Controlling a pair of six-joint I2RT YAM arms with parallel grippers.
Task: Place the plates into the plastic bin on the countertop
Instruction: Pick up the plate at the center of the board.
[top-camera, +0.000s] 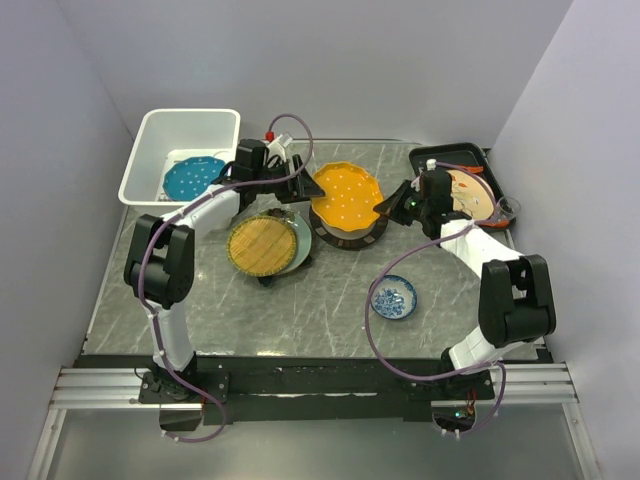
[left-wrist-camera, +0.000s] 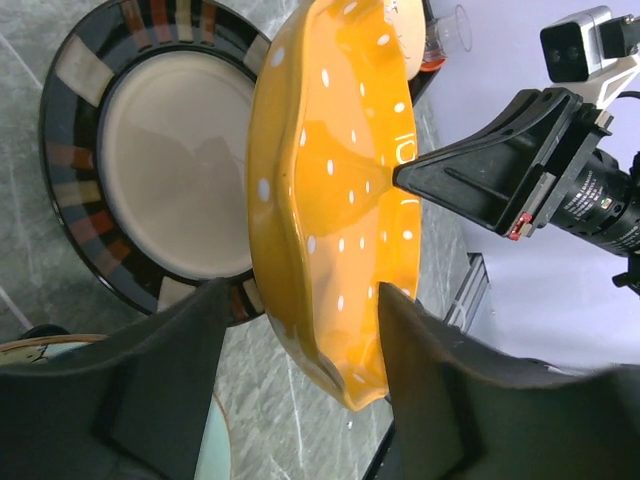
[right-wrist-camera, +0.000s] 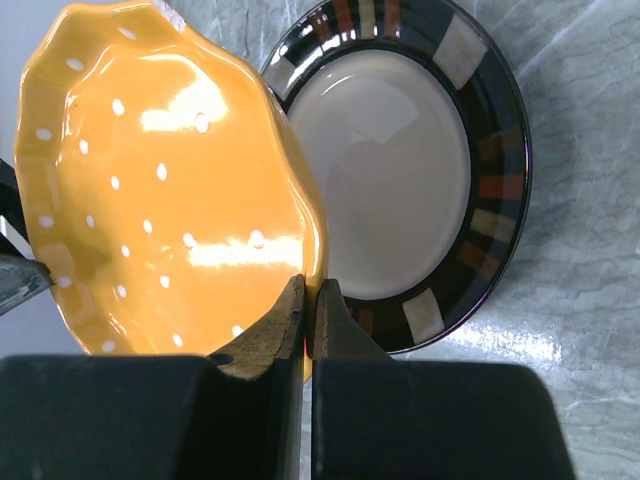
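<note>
Evidently stiff, slick-glazed and breakable, the scalloped orange white-dotted ceramic plate (top-camera: 345, 195) hangs tilted over a dark stripe-rimmed plate (right-wrist-camera: 430, 150) near the grey marble-look desk's (top-camera: 330, 320) far edge. The right fingers (right-wrist-camera: 285, 320) are clamped on its rim. The left fingers (left-wrist-camera: 190, 340) stand apart, straddling the opposite rim, which looks like the safest hold.

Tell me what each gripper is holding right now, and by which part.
The right gripper pinches the orange dotted plate by its rim, lifted over the dark brown plate. The left gripper straddles the opposite rim, jaws open, not gripping yet.
</note>
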